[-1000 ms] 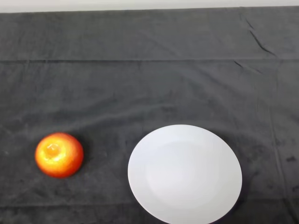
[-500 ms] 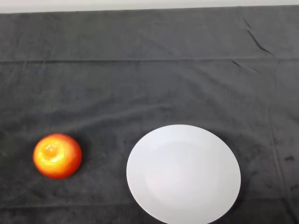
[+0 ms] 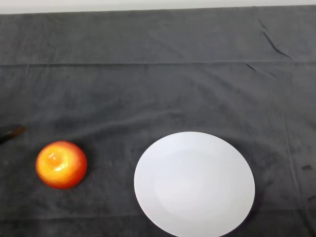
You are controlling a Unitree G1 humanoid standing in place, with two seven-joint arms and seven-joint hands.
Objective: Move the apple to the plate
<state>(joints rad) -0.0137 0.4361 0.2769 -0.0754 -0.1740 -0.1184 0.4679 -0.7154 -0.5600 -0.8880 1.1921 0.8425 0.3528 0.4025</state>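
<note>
A red and orange apple (image 3: pixel 61 164) sits on the dark cloth at the lower left, stem end up. A white round plate (image 3: pixel 194 183) lies to its right near the front edge, with nothing on it. A gap of cloth separates the two. A small dark sliver of my left hand (image 3: pixel 10 134) shows at the left edge, above and to the left of the apple and apart from it. Most of the hand is out of frame.
The dark cloth (image 3: pixel 158 89) covers the whole table, with creases at the far right (image 3: pixel 274 47). A pale strip (image 3: pixel 148 5) runs along the far edge.
A sliver of my left hand has come in at the left edge. The apple and plate have barely shifted in the view.
</note>
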